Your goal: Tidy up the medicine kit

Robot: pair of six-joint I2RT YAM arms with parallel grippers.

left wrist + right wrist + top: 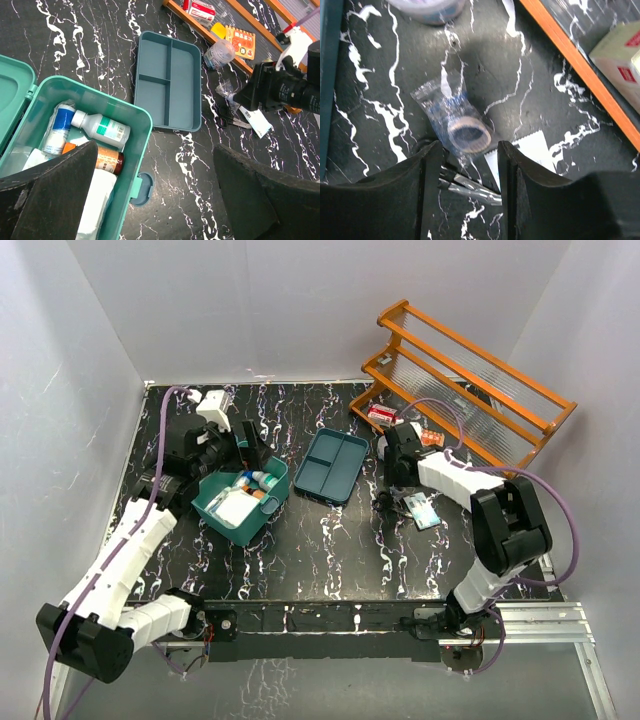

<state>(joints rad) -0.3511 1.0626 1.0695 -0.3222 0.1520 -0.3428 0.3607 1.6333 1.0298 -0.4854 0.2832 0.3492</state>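
The main risk sits at the right gripper [468,146], whose fingers stand apart with nothing held, either side of a small roll in a clear wrapper [467,131] lying on the table. If the fingers come together on the loose crinkled film and not on the roll itself, the roll will likely slip out on the lift. A thin metal tool [470,186] lies touching or just under the near end of the wrapper, and a white packet [532,150] is just beside it, so a low or skewed grasp could drag either one along. The orange rack [580,75] runs close on the right, and a wide swing could knock its rail. The medicine kit [144,150] sits on the left part of the table with its lid open, bottles [100,127] already lying inside. It is well apart from the right gripper, with the blue divided tray [170,80] between them. The left gripper [155,165] hangs over the kit's far corner, spread wide and empty. There it could get in the way of anything the right arm brings across.
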